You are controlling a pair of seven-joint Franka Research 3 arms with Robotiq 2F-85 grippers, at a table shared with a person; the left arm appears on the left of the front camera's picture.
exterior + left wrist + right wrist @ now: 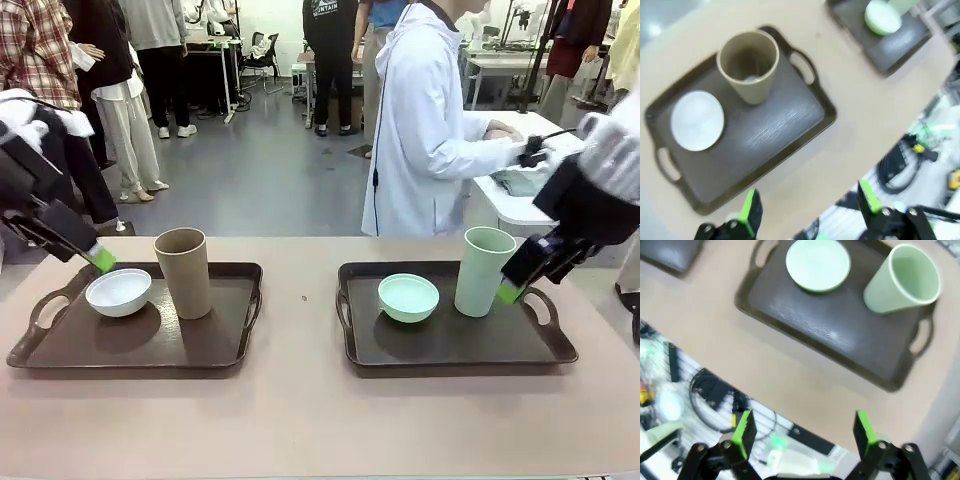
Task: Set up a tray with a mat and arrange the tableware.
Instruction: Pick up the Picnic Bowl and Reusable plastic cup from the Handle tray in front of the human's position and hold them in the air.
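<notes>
Nearest me in the front view is the bare tan table (300, 430). At lower left, the left tray (60, 355) carries the small white bowl (118, 292), with the tall tan-brown cup (184, 272) upright just right of it. At lower right, the right tray (450, 352) holds the small mint-green bowl (408, 297) and the tall mint-green cup (484, 270). The left gripper (100, 260) hangs by the white bowl's upper-left rim. The right gripper (512, 290) hovers just right of the mint-green cup.

In the left wrist view I see the fingers (749, 212) spread wide, holding nothing, at the frame's bottom below the left tray.

In the right wrist view the fingers (864, 432) are likewise apart and empty.
</notes>
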